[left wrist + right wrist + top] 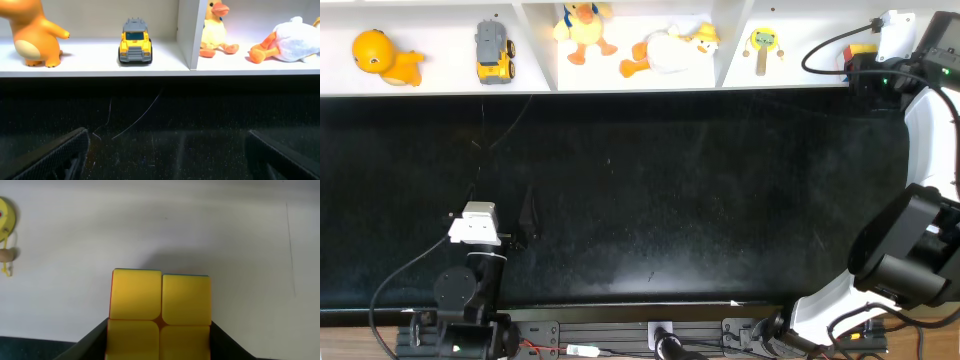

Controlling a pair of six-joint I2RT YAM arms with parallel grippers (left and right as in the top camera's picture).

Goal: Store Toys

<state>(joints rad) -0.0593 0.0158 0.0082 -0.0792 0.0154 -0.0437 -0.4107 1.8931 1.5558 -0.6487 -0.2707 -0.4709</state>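
Note:
A cube with a yellow face (160, 310) sits between my right gripper's fingers (95, 337), low over the white shelf floor (165, 230). My right gripper (160, 335) is shut on it at the far right compartment (861, 50). A yellow rattle toy (4, 220) lies in the same compartment. My left gripper (165, 160) hangs open over the black mat (165, 120), near the front left (500, 205), with nothing between its fingers.
On the white shelf (640, 82) along the back stand an orange figure (385, 55), a yellow truck (494, 52), a yellow duck plush (583, 30) and a white duck plush (670, 50). White dividers separate the compartments. A black cable (830, 45) loops by the right wrist.

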